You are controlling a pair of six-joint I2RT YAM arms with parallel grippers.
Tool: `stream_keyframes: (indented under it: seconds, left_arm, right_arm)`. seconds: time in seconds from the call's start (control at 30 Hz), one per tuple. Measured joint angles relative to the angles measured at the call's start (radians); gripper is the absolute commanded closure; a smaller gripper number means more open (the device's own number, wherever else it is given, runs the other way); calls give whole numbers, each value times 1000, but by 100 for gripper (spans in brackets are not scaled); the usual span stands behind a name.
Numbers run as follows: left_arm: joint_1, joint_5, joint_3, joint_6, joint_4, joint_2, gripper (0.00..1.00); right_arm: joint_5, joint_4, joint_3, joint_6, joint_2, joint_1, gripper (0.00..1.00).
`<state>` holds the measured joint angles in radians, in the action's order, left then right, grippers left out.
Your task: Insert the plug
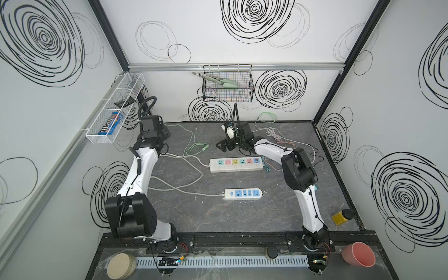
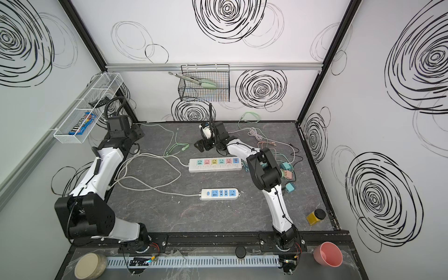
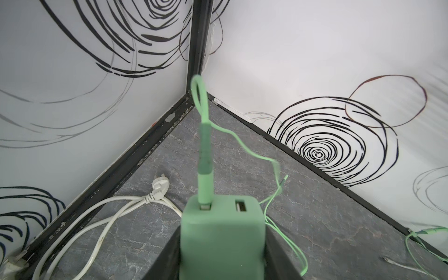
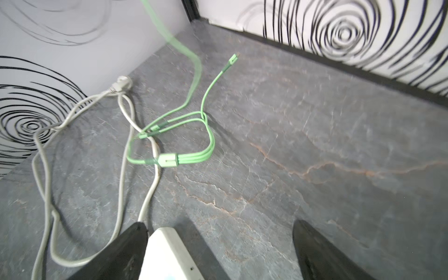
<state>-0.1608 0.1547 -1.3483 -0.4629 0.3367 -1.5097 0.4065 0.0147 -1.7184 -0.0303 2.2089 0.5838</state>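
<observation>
**Though clamped on the green cube-shaped plastic charger (image 3: 218, 218), the left end effector (image 3: 222, 238) is hanging well away from the sockets**

Because the charger is sitting over the rear left corner of the dark marbled bench (image 1: 194, 218), well apart from the long white power strip with six coloured sockets (image 1: 236, 164), carrying it across is looking like the step in hand. Its prongs are hiding from every view, so squaring them over one socket before pressing straight in is probably mattering most. The thin green cable (image 3: 204, 135) rising from its port is likely needing slack to avoid dragging. The right end effector (image 4: 219, 224) is standing wide open and empty near the strip's cord end, seemingly well placed for bracing it.
</observation>
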Motion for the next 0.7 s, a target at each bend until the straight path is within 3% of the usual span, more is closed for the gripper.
stream_keyframes:
  seconds: [0.17, 0.3, 0.37, 0.47, 0.6, 0.7]
  left_arm:
    - [39, 15, -348, 6, 24, -236, 100]
    - [86, 42, -690, 34, 33, -426, 100]
    - [106, 47, -776, 53, 39, -472, 100]
    - [135, 44, -721, 95, 41, -452, 100]
    - [180, -17, -365, 150, 1, -325, 100]
    - [229, -49, -125, 183, -10, -254, 100]
  right_arm:
    - [34, -19, -33, 99, -22, -21, 3]
    - [40, -33, -36, 111, -22, -64, 3]
    - [31, -29, 6, 106, -43, -79, 3]
    - [11, -18, 132, 82, -119, -104, 3]
    - [-12, 13, 277, 8, -240, -112, 3]
    - [-17, 21, 288, -48, -286, -119, 3]
